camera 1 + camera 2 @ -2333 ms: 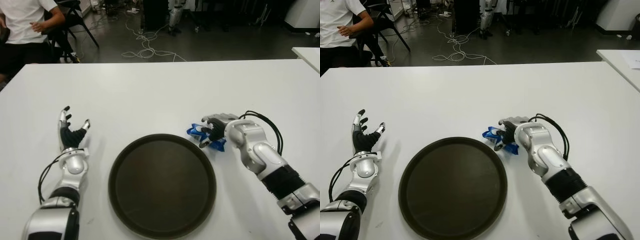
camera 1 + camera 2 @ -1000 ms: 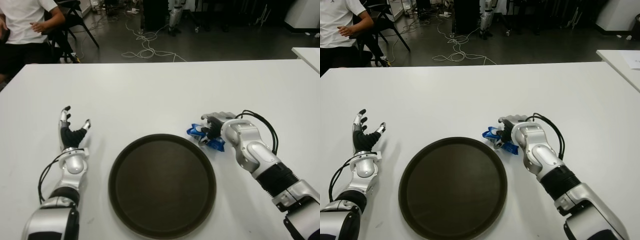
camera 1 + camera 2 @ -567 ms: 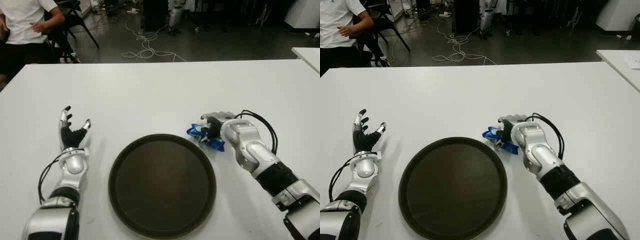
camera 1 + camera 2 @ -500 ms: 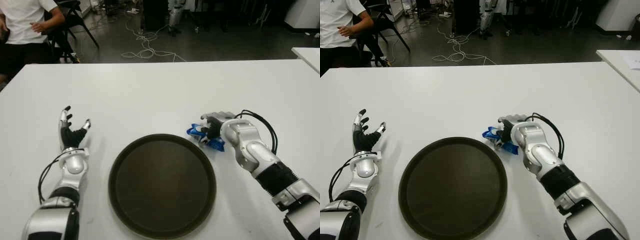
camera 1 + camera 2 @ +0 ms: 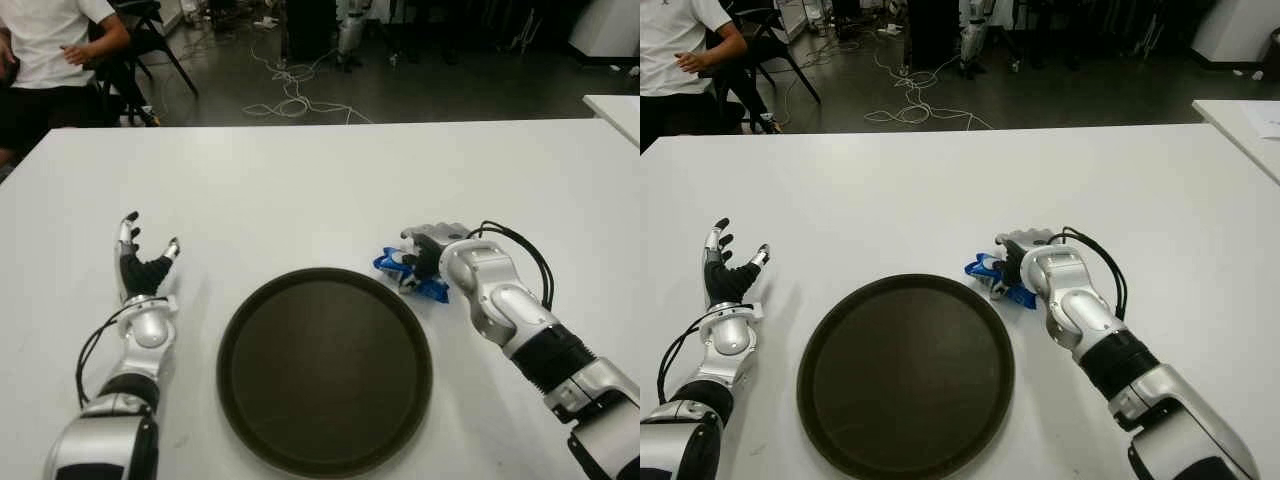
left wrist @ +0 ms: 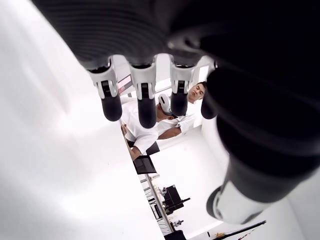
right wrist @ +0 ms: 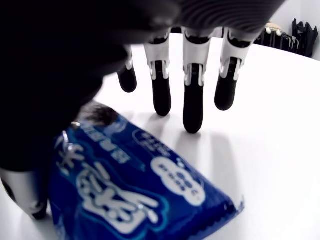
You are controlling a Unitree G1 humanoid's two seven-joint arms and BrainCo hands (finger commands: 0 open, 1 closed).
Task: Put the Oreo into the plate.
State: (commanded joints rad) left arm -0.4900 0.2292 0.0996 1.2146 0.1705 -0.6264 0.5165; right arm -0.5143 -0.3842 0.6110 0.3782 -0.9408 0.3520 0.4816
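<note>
Oreo (image 5: pixel 410 274) barely shifted; my right hand (image 5: pixel 428 252) stayed over it, fingers (image 7: pixel 193 107) extended, no grasp closed, plate (image 5: pixel 325 368) empty

A white table (image 5: pixel 300 180) is filling most of the frame. Beyond it, cables (image 5: pixel 290 95) are trailing across the dark floor (image 5: pixel 450 90); a seated person (image 5: pixel 50 60) is occupying the upper left.
</note>
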